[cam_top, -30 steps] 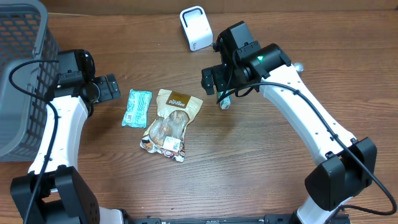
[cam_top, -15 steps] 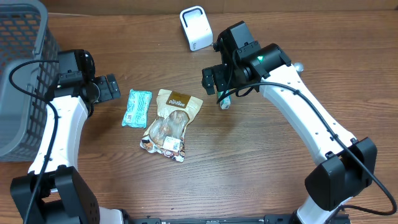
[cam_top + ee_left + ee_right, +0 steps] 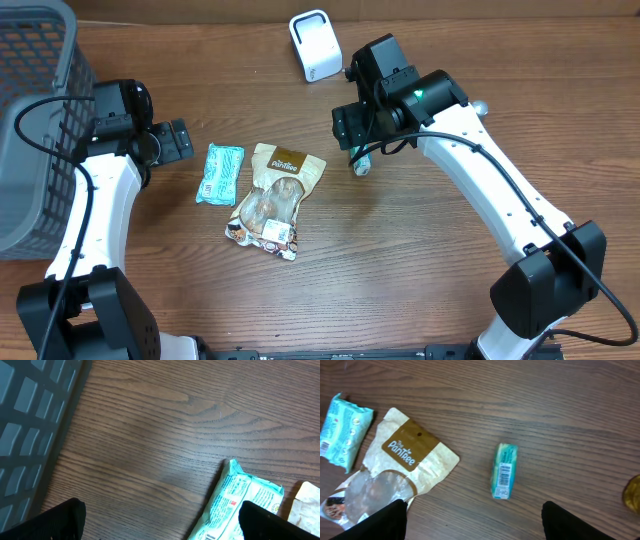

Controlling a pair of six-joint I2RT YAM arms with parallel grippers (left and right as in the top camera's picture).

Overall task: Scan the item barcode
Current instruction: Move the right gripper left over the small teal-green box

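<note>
i hold right gripper above small teal box, jaws spread wide, empty, lined up to grab it; barcode faces up; left gripper splayed, empty, parked

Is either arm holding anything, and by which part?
Nothing is held. The left gripper and right gripper both stand open; the small teal box lies free on the table.

Matt grained wood on the tabletop, crinkly glossy film on the teal wrapper, the pouch shows matt brown paper with a clear shiny window, and the scanner is smooth white plastic.
</note>
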